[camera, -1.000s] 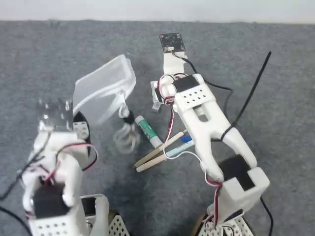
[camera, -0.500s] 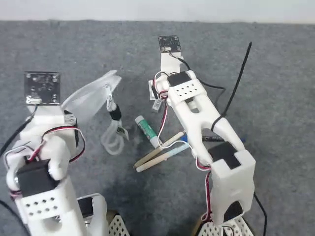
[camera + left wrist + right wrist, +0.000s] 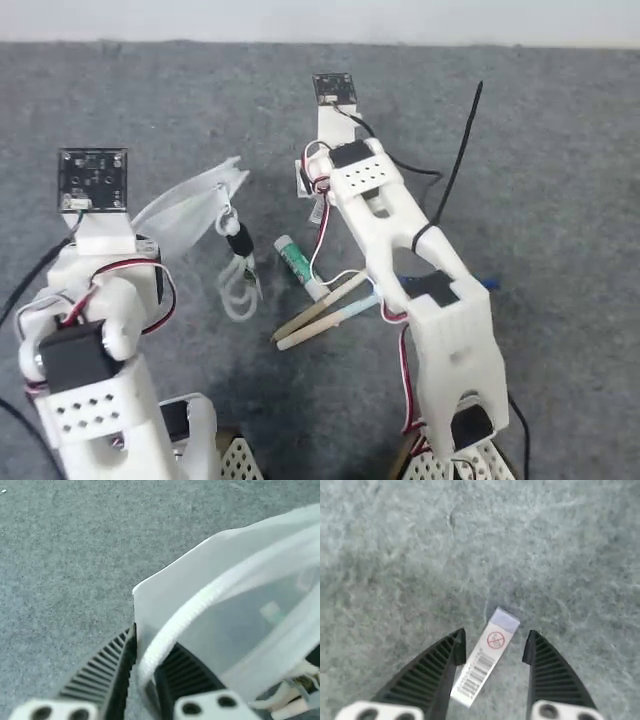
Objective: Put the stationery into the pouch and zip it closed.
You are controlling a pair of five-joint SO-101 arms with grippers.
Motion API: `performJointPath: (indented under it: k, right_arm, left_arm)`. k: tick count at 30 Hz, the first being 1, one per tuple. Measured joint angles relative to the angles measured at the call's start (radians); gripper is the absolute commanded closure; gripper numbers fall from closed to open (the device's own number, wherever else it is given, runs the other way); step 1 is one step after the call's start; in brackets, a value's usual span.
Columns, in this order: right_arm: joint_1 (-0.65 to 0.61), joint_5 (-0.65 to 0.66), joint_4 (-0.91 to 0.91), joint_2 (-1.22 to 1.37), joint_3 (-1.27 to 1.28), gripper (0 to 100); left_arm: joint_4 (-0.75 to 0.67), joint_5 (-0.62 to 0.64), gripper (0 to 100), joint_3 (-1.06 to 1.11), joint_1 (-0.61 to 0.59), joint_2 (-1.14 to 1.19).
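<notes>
**Pouch clamped on the left, right pincer spread over a white piece**

The left pincer [image 3: 145,655] is clenched on the edge of the translucent pouch [image 3: 235,610], with the white zipper line running out from between its ribbed fingers. In the high view the pouch stands tilted above the grey surface [image 3: 150,100], in front of the left arm. The right pincer [image 3: 495,635] is released, its fingers set either side of a white barcoded piece [image 3: 482,672] lying flat. Between the arms lie a glue stick [image 3: 298,265], two wooden pencils [image 3: 315,320] and a blue pen [image 3: 365,303], close together. A cord loop [image 3: 238,285] hangs from the pouch beside the glue stick.
</notes>
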Motion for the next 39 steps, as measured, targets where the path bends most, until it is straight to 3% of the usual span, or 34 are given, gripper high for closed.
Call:
performJointPath:
  k: [8, 14, 23, 27, 39]
  right_arm:
    - [0.0, 0.0, 0.12, 0.176, -0.23, 81.2]
    - [0.0, 0.0, 0.238, 0.275, -0.411, 90.3]
    - [0.008, 0.0, 0.362, 0.396, -0.609, 91.0]
    - [0.009, 0.002, 0.419, 0.43, -0.675, 99.4]
    - [0.005, 0.092, 0.578, 0.462, -0.789, 99.0]
  left_arm:
    - [0.0, 0.0, 99, 0.0, 0.0, 0.0]
    - [0.0, 0.0, 99, 0.0, 0.0, 0.0]
    - [0.0, 0.0, 99, 0.0, 0.0, 0.0]
    - [0.0, 0.0, 99, 0.0, 0.0, 0.0]
    - [0.0, 0.0, 99, 0.0, 0.0, 0.0]
